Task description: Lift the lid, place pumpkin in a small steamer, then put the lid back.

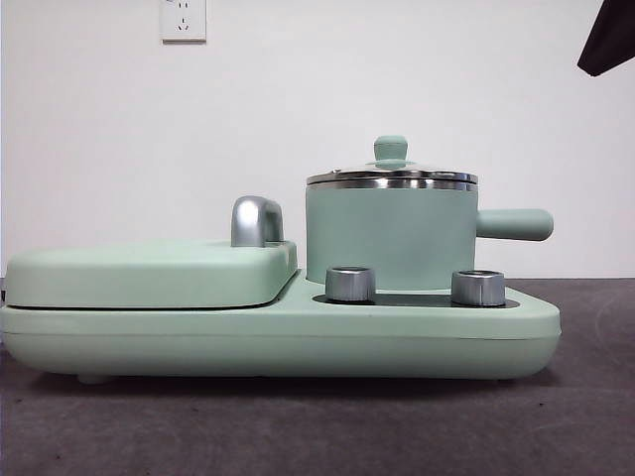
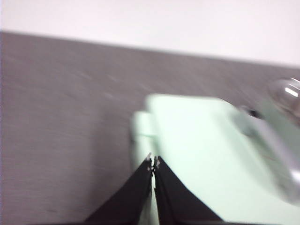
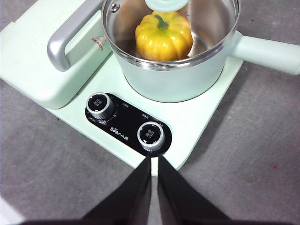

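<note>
while the round clear glass lid with steel rim and mint-green knob sat on the mint-green cylindrical small steamer, the glossy yellow-orange ribbed pumpkin lay inside, visible through the glass. steamer stood on the pale green cooker base, behind two steel dials, on the grey surface. right end effector: clenched, empty, in the air off the front right of the cooker, clear of the pot. left end effector: clenched, empty, off to the left of the hinged cover. task judged complete.
</note>
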